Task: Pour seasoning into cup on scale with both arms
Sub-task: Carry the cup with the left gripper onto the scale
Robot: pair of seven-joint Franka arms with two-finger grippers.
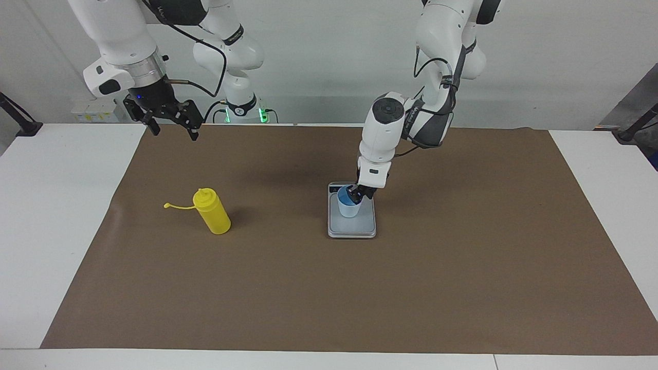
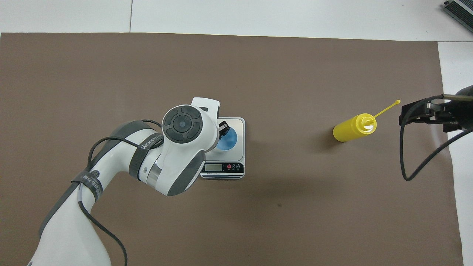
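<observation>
The main risk is sitting at the cup (image 1: 349, 206): the left gripper (image 1: 357, 193) is right at its rim, on the side nearer the robots, and if a finger is dragging on the lip as the arm pulls away, the light cup is likely to tip or slide off the scale (image 1: 352, 227). A nudge would also be leaving it off-centre, making the later pour harder to land. The second risk is the bottle (image 1: 212, 211), standing on the brown mat (image 1: 360, 298) toward the right arm's end with its cap strap sticking out sideways; a grab that is catching the strap or hitting the bottle high up could be knocking it over.

The left arm is reaching in from its base, its wrist bent steeply down over the scale's display edge, fingertips at the cup's rim. I cannot tell how far its fingers are parted, nor whether they are gripping the rim or merely beside it. The cup is standing upright on the weighing plate.

The right arm is waiting, its gripper (image 1: 172, 123) hanging in the air over the mat's edge, well apart from the bottle, fingers spread wide and holding nothing
</observation>
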